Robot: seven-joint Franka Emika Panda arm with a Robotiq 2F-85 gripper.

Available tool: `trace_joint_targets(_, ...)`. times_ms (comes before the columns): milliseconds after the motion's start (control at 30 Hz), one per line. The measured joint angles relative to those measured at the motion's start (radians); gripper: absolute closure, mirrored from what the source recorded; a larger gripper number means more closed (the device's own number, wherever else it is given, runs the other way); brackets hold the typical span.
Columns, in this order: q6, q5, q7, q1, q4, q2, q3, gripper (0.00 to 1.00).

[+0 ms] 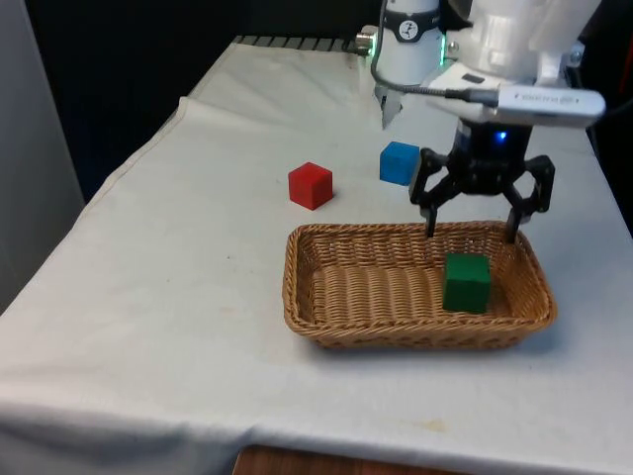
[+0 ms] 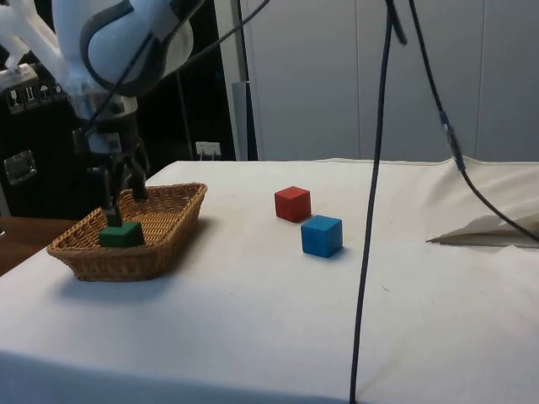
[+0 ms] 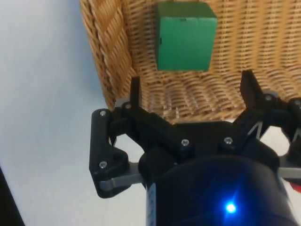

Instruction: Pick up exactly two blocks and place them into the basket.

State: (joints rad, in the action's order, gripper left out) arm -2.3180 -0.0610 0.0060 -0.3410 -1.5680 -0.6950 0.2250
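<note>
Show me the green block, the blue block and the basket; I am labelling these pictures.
green block (image 1: 466, 283), front view, its front face.
blue block (image 1: 399, 163), front view, its front face.
basket (image 1: 396, 331), front view, its near woven wall.

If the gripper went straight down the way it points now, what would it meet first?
Probably the basket: the open gripper hangs over its inside, with the green block lying free just ahead of the fingers. Rim or floor first, depth leaves unclear.

We see the gripper (image 2: 124, 195) hanging above the wicker basket (image 2: 168, 225), just over the green block (image 2: 120, 235) inside it. On the cloth, the red block (image 2: 292, 204) and blue block (image 2: 322, 236) sit close together.
</note>
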Motion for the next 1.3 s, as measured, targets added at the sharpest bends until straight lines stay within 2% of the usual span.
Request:
trace_joint_targets(400, 0.000, 0.029, 0.020, -0.009, -0.091, 0.101, 0.001, 0.00)
trace_joint_targets(567, 0.000, 0.047, 0.031, -0.014, -0.145, 0.164, 0.000, 0.00)
trace_joint_targets(1300, -0.001, 0.065, 0.029, -0.010, -0.329, 0.342, 0.011, 0.00)
